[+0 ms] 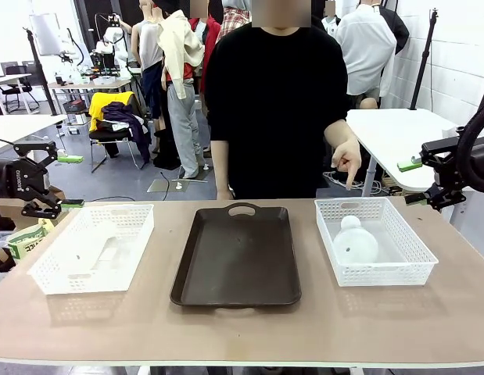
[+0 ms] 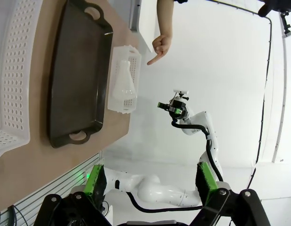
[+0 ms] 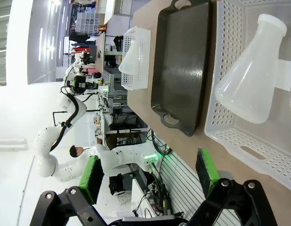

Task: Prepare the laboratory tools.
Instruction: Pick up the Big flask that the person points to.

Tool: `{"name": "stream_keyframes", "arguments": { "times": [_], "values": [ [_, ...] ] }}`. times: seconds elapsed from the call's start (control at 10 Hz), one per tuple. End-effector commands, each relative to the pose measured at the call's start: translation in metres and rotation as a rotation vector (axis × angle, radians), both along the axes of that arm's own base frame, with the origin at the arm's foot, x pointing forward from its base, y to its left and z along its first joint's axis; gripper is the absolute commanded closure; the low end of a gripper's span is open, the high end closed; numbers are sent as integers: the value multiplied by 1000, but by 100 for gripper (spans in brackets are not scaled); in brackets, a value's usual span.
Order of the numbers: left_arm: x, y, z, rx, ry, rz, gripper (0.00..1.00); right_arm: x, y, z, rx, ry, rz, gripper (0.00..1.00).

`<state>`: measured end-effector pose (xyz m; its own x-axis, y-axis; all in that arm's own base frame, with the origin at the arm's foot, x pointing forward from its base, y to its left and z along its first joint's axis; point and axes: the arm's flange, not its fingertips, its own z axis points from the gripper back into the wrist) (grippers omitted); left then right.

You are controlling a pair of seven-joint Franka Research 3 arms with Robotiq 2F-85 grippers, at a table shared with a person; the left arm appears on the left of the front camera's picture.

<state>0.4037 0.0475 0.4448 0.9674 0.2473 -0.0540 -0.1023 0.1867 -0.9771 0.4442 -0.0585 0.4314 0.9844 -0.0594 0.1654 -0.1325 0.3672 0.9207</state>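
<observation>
One frosted-white conical flask (image 1: 355,244) lies on its side in the white lattice basket (image 1: 406,269) at the table's right; it is also seen in the left wrist view (image 2: 124,87) and, close up, in the right wrist view (image 3: 253,87). A faint frosted shape (image 1: 107,238) that looks like the second flask lies in the left basket (image 1: 62,273). My left gripper (image 1: 54,178) hangs open off the table's left edge, green pads (image 2: 96,181) wide apart. My right gripper (image 1: 421,173) hangs open off the right edge, with its pads (image 3: 206,172) apart and nothing between them.
A dark brown tray (image 1: 238,258) with handles lies between the two baskets. The person stands at the far side, one hand (image 1: 347,160) pointing a finger down at the right basket. A white table (image 1: 398,141) stands behind at the right.
</observation>
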Motion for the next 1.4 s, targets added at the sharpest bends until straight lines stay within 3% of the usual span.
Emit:
{"name": "stream_keyframes", "arguments": {
  "times": [0.0, 0.2, 0.7, 0.9, 1.3],
  "values": [
    [-1, 1, 3, -9, 8, -1, 0, -1, 1, 0, 8, 1, 2, 0],
    [-1, 1, 3, -9, 8, -1, 0, 0, 0, 0, 0, 0, 0, 0],
    [-1, 1, 3, -9, 8, -1, 0, 29, 42, 82, -567, 30, -316, 0],
    [-1, 1, 3, -9, 8, -1, 0, 71, 77, 80, -839, 115, -449, 0],
    [-1, 1, 3, -9, 8, -1, 0, 137, 120, 38, -988, 338, -463, 0]
  ]
}}
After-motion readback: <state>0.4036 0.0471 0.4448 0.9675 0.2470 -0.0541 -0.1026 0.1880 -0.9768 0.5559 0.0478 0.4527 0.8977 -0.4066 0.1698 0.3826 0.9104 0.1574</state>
